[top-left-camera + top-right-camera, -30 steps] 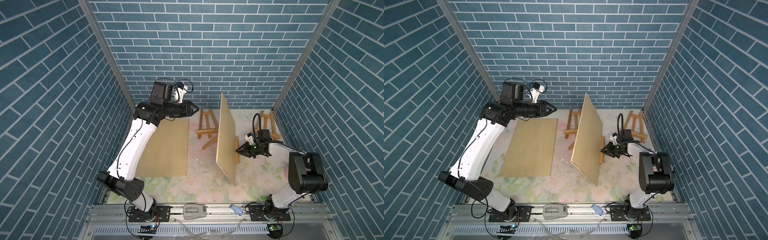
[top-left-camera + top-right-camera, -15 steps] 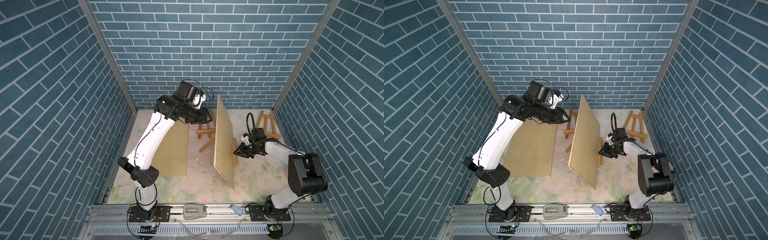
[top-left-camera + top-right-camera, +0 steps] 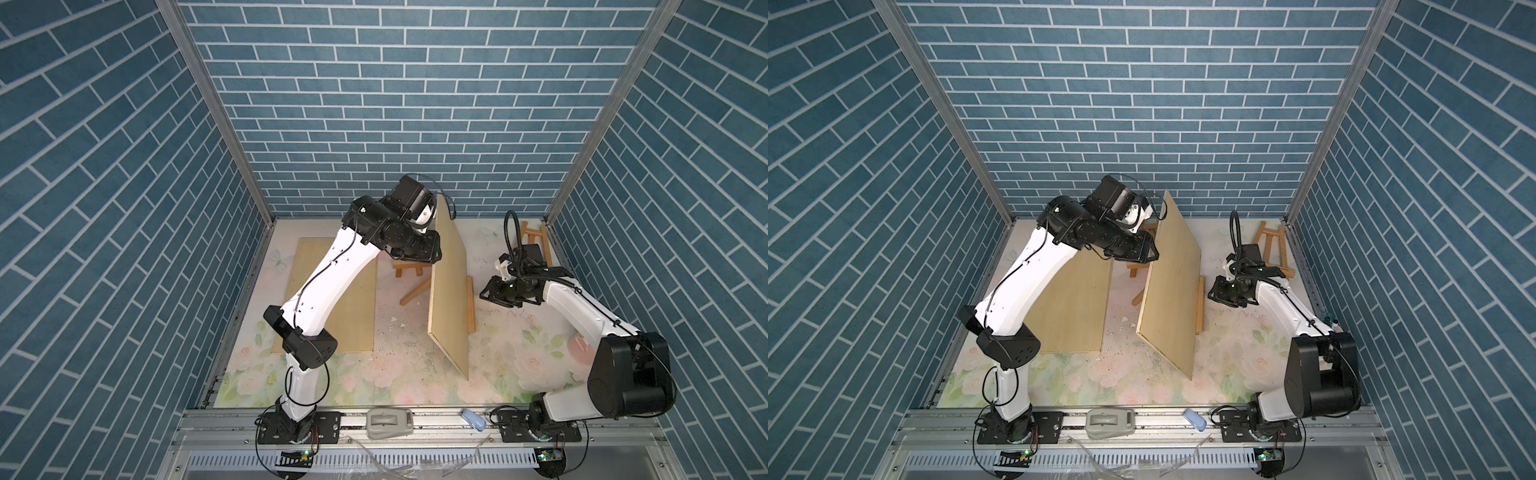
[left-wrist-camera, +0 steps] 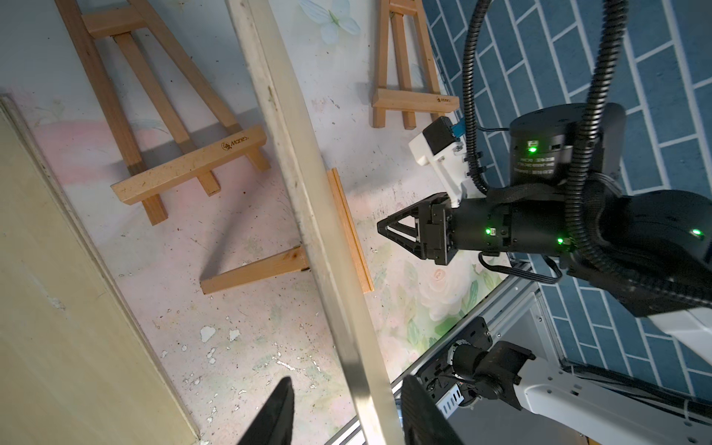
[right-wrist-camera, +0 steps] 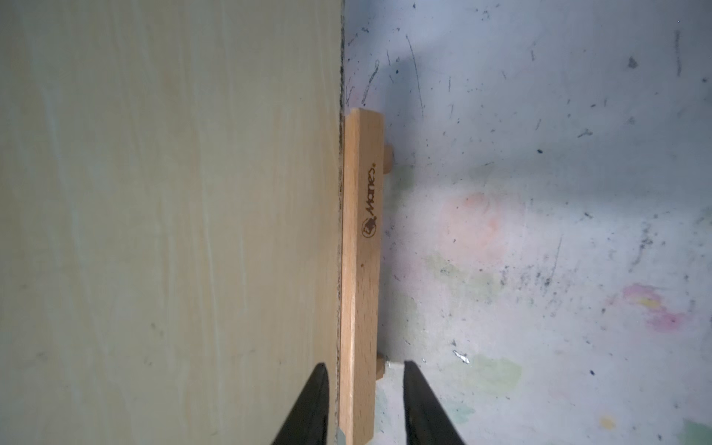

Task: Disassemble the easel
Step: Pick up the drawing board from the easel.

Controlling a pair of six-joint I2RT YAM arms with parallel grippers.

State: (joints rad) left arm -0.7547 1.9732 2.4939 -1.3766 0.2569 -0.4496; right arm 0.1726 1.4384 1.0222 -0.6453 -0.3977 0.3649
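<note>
The board leans on the easel in the middle of the desk, its top edge running 12 to 6 o'clock in a top view. My left gripper straddles that edge with its jaws apart, not clamped. My right gripper hangs half-open and empty just at the easel's 3 o'clock, so I judge the left arm the nearer one for lifting the board.

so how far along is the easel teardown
Done: one pale wooden board lies flat on the table, off any easel.
In hand: the second pale board leans on the ledge of the small wooden easel. The left hand is open astride the board's upper edge. The right hand is open and apart from the ledge.
Left: probably grip that board, lift it off and lay it down.
</note>
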